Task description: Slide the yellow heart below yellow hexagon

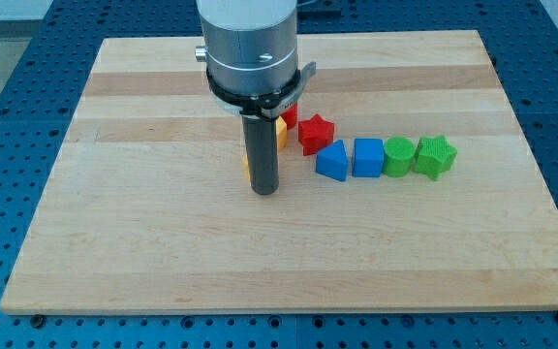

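Observation:
My tip (263,191) rests on the wooden board (163,242) just left of the middle. A sliver of a yellow block (247,167) shows at the rod's left edge, touching it; the rod hides most of it. A second yellow block (281,131) peeks out to the right of the rod, higher up. I cannot tell which one is the heart and which the hexagon.
A red star (315,133) lies right of the rod, with another red block (290,112) partly hidden above it. A row runs to the right: a blue block (332,161), a blue cube (367,157), a green block (399,155), a green star (435,156).

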Action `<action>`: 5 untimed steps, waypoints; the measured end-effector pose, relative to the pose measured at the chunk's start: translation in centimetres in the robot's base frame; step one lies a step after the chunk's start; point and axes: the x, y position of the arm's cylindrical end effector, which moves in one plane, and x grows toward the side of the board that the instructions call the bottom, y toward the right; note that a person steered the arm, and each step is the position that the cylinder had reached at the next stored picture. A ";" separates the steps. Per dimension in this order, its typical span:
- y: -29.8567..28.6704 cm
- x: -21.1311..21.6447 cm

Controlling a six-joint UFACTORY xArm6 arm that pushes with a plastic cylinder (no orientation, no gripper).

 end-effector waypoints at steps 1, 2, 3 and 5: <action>0.0 0.0; -1.1 0.0; -3.4 0.3; -6.9 -2.2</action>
